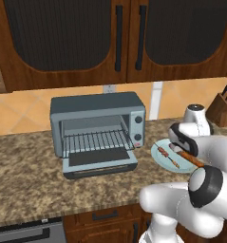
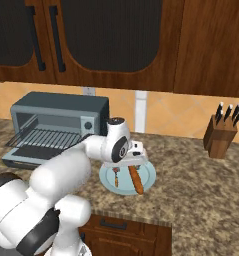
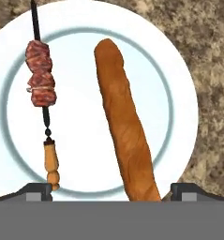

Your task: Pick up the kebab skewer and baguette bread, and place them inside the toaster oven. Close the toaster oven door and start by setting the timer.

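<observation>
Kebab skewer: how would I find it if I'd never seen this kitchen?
Right of the boxy grey-blue toaster oven sits a round pale-blue plate. The kebab skewer there is a thin dark stick with reddish-brown meat chunks and a wooden handle, slimmer than the long orange-brown baguette alongside.

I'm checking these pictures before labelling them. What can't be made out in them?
- Baguette: its near end is cut off at the bottom of the hand view.
- Skewer: in the left base view the arm covers part of it and of the plate.
- Toaster oven knobs: too small to read in either base view.
- Hand: its fingertips barely show; the right base view hides them behind the wrist.
</observation>
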You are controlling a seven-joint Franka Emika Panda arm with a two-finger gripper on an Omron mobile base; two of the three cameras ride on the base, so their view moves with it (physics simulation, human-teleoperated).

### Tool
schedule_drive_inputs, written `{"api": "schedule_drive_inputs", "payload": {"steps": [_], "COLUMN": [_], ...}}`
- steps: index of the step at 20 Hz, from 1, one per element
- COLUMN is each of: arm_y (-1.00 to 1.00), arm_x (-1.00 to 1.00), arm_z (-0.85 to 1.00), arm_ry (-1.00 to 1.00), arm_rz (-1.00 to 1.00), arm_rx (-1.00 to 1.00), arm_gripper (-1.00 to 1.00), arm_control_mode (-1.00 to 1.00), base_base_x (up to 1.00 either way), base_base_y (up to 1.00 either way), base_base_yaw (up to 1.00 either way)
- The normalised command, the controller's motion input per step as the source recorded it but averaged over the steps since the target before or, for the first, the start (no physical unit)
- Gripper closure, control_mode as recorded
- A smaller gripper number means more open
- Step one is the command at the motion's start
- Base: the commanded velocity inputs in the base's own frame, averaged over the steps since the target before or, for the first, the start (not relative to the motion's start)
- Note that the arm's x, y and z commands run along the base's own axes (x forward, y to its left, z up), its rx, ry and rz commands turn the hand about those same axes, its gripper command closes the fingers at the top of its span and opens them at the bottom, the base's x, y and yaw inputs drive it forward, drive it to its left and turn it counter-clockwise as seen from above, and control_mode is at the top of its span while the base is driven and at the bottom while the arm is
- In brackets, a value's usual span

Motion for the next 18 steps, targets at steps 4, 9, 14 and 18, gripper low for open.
{"api": "schedule_drive_inputs", "payload": {"steps": [4,9,14,18], "arm_y": [-0.02,-0.17,-0.3,0.0], "arm_x": [0.45,0.4,0.25,0.0], "arm_z": [-0.46,-0.43,-0.35,-0.33], "arm_ry": [0.01,0.01,0.02,0.0], "arm_rz": [0.0,0.02,0.05,0.06], "arm_rx": [0.01,0.0,0.0,0.0], "arm_gripper": [-1.0,-1.0,-1.0,1.0], "arm_control_mode": [-1.0,-1.0,-1.0,-1.0], "base_base_x": [0.0,0.0,0.0,0.0], "base_base_y": [0.0,0.0,0.0,0.0], "base_base_yaw": [0.0,0.0,0.0,0.0]}}
